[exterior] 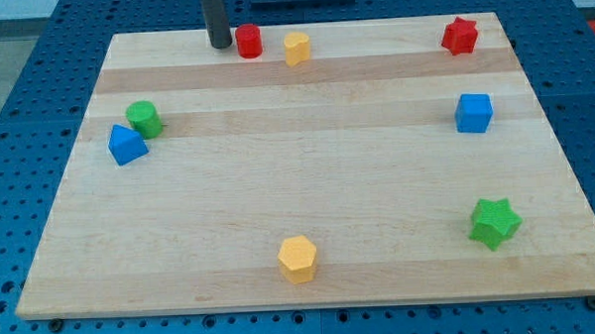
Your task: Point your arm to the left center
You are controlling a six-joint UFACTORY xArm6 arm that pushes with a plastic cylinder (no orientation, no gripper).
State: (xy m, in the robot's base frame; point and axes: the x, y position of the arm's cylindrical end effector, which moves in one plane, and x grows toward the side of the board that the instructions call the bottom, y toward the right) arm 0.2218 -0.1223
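My tip rests on the wooden board near its top edge, left of centre. It stands just left of a red cylinder, close to it. A yellow block lies right of the red cylinder. At the view's left, a green cylinder sits touching a blue block below it. Both are far below and left of my tip.
A red star is at the top right. A blue cube is at the right. A green star is at the bottom right. A yellow hexagon is near the bottom edge.
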